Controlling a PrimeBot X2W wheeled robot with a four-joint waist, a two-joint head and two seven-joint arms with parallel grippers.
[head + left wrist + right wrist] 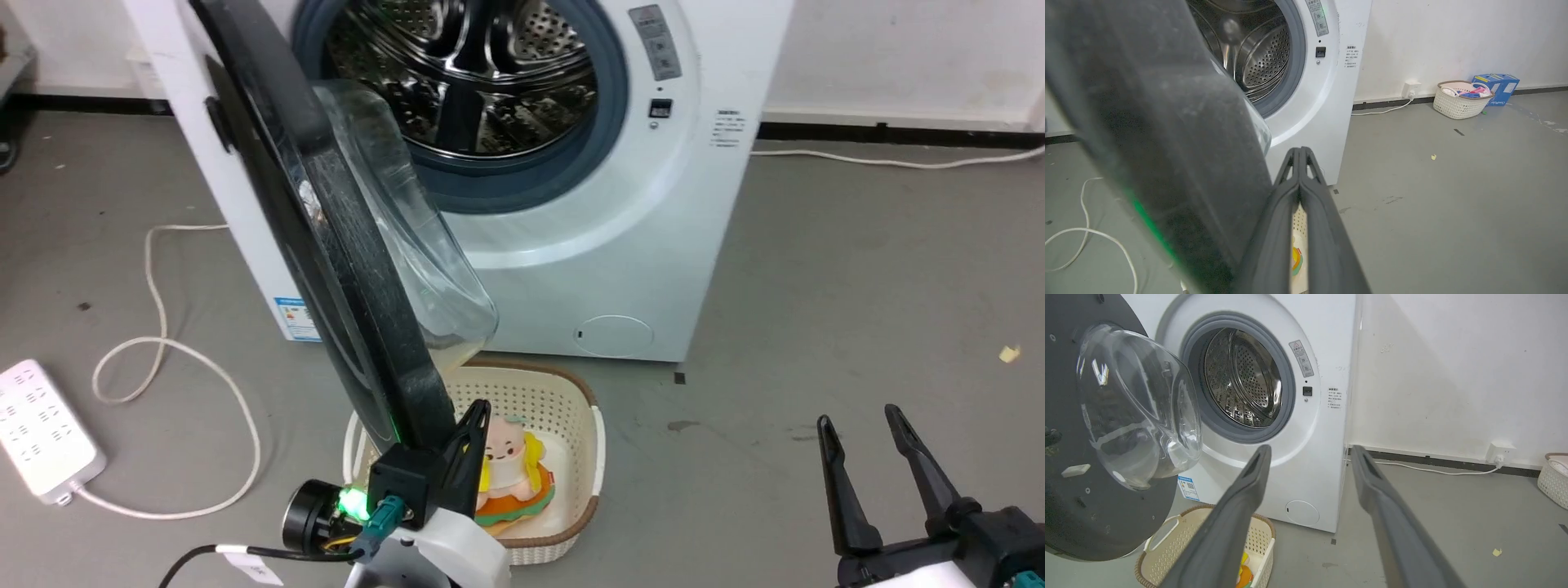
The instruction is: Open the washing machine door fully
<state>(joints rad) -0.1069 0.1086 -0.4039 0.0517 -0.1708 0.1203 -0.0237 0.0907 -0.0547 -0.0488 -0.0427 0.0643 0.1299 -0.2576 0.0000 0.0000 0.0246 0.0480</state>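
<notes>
The white washing machine (pixel 588 245) stands ahead with its steel drum (pixel 473 65) exposed. The washing machine door (pixel 343 245) stands swung out, edge-on in the head view, its clear glass bowl (pixel 424 245) facing right. My left gripper (pixel 476 411) is shut with nothing between its fingers. It sits low beside the door's bottom rim, on the bowl side, and contact cannot be judged. In the left wrist view the door (pixel 1147 122) looms close on the left of the shut gripper (pixel 1299 152). My right gripper (pixel 861 420) is open at the lower right, far from the door (pixel 1106 514).
A cream basket (pixel 588 457) holding a plush toy (pixel 510 465) sits on the floor under the door, in front of the machine. A white power strip (pixel 41 429) and its cable (pixel 155 343) lie at the left. Another basket (pixel 1457 104) and a blue box (pixel 1498 87) stand by the far wall.
</notes>
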